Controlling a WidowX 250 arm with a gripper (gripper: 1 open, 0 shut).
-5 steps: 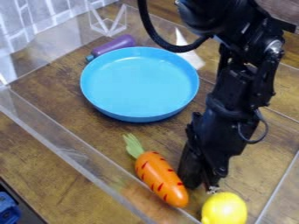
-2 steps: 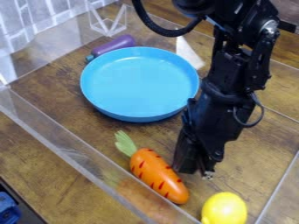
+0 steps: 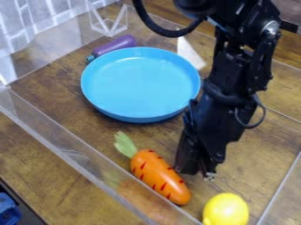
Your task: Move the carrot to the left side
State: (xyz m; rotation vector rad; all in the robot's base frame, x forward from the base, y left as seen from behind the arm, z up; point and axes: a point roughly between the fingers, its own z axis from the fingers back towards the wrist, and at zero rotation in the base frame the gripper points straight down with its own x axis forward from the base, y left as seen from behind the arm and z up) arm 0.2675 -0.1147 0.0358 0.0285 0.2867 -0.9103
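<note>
The carrot [image 3: 159,176] is orange with dark grooves and a light green leafy top. It lies on the wooden table near the front, with its top pointing up and left. My black gripper [image 3: 198,169] points steeply down just right of the carrot, with its fingertips at the table and close against the carrot's right side. The jaws look shut with nothing between them. The exact contact is hard to see against the dark fingers.
A round blue plate [image 3: 141,83] sits behind the carrot. A yellow lemon [image 3: 226,211] lies at the front right, close to the gripper. A purple object [image 3: 114,47] and a white one [image 3: 188,48] lie behind the plate. A clear plastic wall [image 3: 65,145] runs along the front left.
The gripper and the carrot have both shifted a little to the left compared with a second ago. Nothing has moved in the last half second.
</note>
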